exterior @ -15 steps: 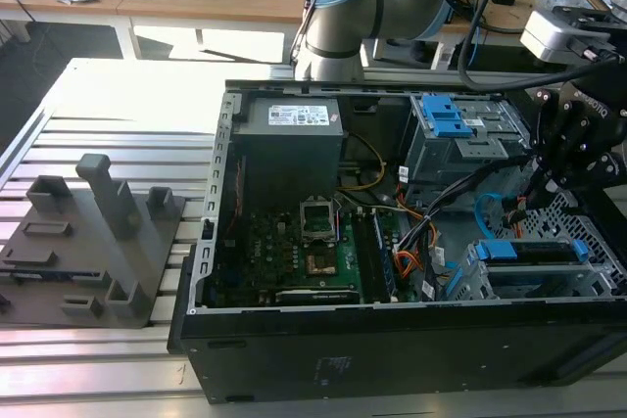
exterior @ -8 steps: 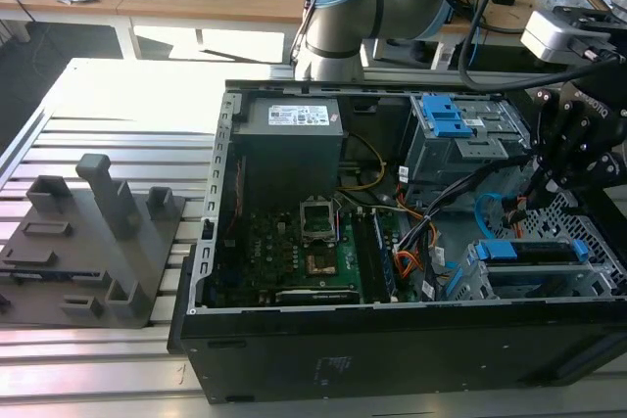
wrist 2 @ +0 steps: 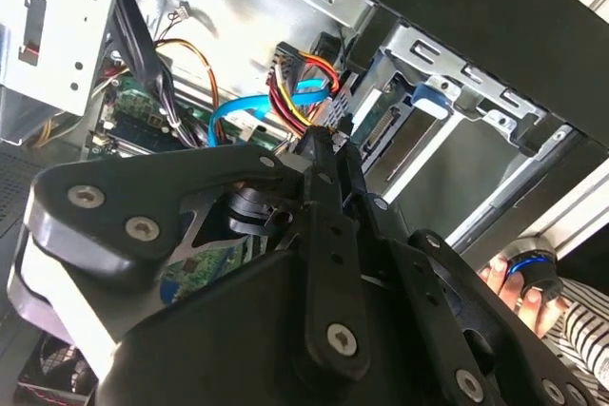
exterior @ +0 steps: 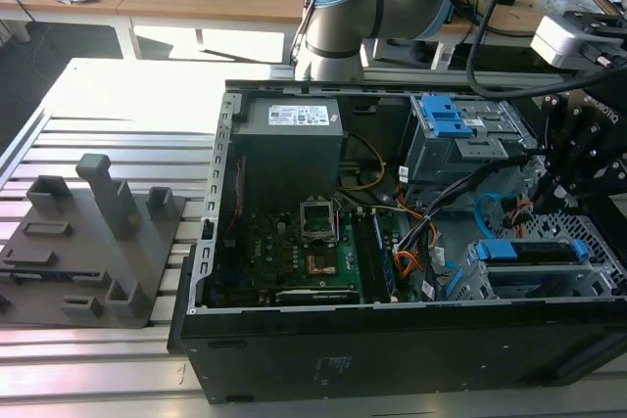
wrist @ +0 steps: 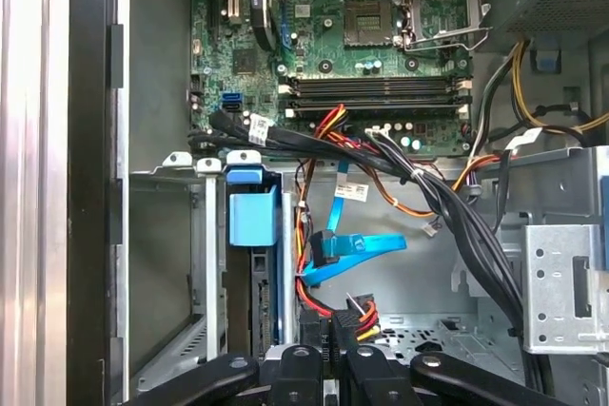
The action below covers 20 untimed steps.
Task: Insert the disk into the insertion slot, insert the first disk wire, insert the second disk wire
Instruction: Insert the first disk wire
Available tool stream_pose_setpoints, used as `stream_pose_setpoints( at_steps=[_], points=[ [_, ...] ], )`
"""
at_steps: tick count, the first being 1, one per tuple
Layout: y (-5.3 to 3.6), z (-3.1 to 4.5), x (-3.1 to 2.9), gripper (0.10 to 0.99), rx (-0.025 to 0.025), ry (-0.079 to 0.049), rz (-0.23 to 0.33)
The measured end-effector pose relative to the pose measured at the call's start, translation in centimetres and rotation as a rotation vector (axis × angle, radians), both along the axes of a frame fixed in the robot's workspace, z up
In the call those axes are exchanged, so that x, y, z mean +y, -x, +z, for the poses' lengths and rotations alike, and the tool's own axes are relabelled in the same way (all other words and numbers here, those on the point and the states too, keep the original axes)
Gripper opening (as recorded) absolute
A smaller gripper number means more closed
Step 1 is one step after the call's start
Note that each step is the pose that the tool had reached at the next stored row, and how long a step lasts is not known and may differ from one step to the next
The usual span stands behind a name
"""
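Table (exterior: 108,115) of slotted metal bears a computer case (exterior: 392,359). Disk (exterior: 529,252) sits in insertion slot (exterior: 509,286); gripper (wrist: 338,330), nearly closed, pinches first disk wire (wrist: 366,311).

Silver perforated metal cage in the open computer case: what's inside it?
A flat hard disk in a bright blue plastic caddy sits inside the silver metal cage. Its blue tab and one dark edge show; the cage walls cover the rest.
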State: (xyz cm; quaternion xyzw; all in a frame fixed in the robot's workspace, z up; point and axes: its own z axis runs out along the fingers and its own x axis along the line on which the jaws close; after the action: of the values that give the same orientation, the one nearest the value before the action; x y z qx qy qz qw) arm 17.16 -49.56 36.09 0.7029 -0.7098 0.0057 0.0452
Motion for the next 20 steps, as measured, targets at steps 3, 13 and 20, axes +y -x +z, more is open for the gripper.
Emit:
stream_pose_setpoints(
  at_steps=[3,13,20],
  points=[
    [-0.02,-0.01,-0.67,0.165,0.0,0.0,0.0],
    [-0.05,-0.06,-1.56,0.165,0.0,0.0,0.0],
    [-0.17,-1.1,-1.73,0.165,0.0001,0.0,0.0]
  ],
)
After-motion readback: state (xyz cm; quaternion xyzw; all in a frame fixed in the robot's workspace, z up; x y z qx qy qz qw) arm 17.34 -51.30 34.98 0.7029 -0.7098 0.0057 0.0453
